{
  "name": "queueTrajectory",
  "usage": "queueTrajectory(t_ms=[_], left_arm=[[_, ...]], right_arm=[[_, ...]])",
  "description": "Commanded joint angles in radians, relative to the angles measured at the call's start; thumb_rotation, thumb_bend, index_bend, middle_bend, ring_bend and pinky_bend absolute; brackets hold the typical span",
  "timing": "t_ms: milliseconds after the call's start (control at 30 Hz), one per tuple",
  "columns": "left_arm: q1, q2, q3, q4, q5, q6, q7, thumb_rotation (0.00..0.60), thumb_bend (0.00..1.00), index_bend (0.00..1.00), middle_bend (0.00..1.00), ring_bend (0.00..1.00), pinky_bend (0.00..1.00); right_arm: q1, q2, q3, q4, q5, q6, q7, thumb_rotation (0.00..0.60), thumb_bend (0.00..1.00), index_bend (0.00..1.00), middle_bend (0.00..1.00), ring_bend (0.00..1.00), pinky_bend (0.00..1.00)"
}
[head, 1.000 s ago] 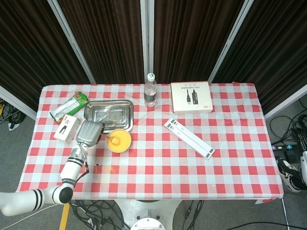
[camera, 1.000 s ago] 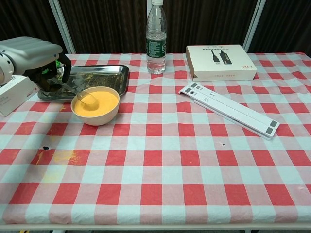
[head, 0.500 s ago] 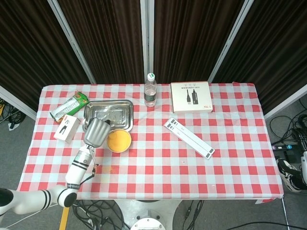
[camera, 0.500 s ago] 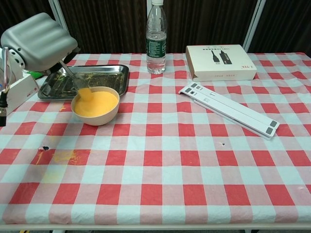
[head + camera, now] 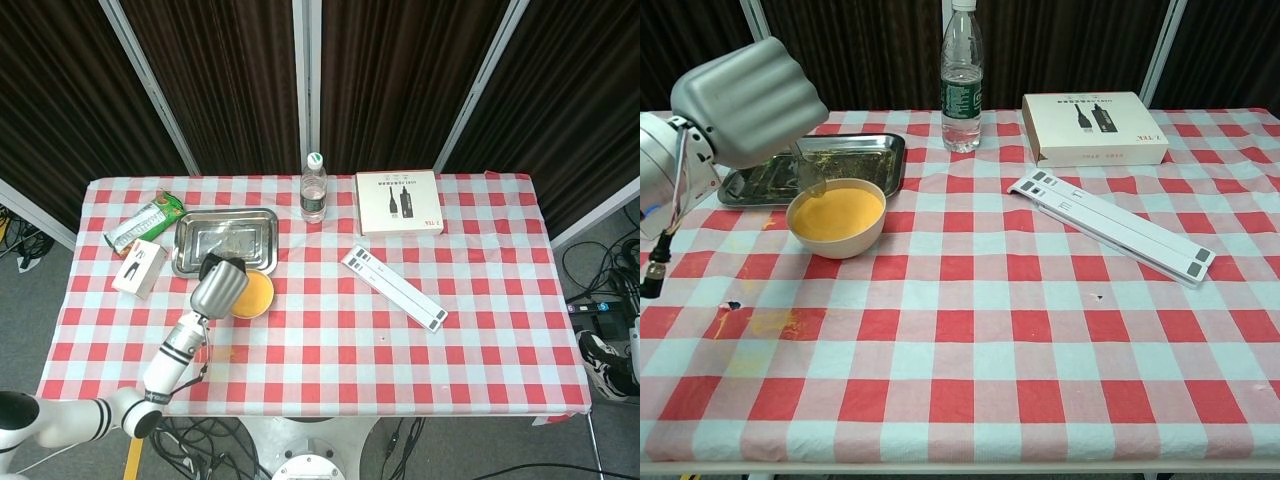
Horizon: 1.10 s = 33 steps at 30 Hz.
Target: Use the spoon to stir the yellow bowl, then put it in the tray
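Spoon visible; left hand [image 5: 750, 100], grip unclear, hovers over yellow bowl's [image 5: 837, 218] rim beside tray [image 5: 890, 150].

Table with red-white checkered cloth [image 5: 980, 330] carries yellow bowl [image 5: 836, 217], metal tray [image 5: 855, 152], water bottle [image 5: 962, 76], white cable box [image 5: 1095, 128], white strip [image 5: 1110, 226], snack packet [image 5: 143, 223], small white box [image 5: 138, 267].

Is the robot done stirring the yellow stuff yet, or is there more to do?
Not finished. The left hand hangs above the yellow bowl, and what looks like the spoon reaches down from it to the bowl's rim, so stirring seems in hand or just ending. Its grip is hidden. Still left: laying the spoon in the metal tray behind the bowl.
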Motion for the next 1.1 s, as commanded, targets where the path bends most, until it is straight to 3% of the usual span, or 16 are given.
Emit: queueTrajectory(t_ms=[33,467,933,1100], left_arm=[[0.01,-0.006,-0.006,-0.004,-0.01,0.0,0.033,0.6,0.48,0.68,1.0,1.0,1.0],[0.025,-0.008,-0.033,-0.046,-0.065,-0.02,0.147,0.6,0.5,0.72,1.0,1.0,1.0],[0.028,-0.022,-0.06,-0.002,-0.087,-0.036,0.125,0.6,0.5,0.72,1.0,1.0,1.0],[0.032,-0.013,-0.067,-0.033,-0.076,-0.033,0.078,0.6,0.5,0.72,1.0,1.0,1.0]], right_arm=[[-0.001,0.001,0.0,-0.001,-0.001,0.003,-0.001,0.6,0.13,0.08,0.13,0.0,0.1],[-0.007,0.004,0.0,-0.005,0.0,0.009,-0.002,0.6,0.13,0.08,0.13,0.0,0.1],[-0.001,0.001,0.001,-0.004,-0.003,0.002,-0.002,0.6,0.13,0.08,0.13,0.0,0.1],[-0.005,0.002,0.001,-0.002,0.001,0.006,0.0,0.6,0.13,0.08,0.13,0.0,0.1]])
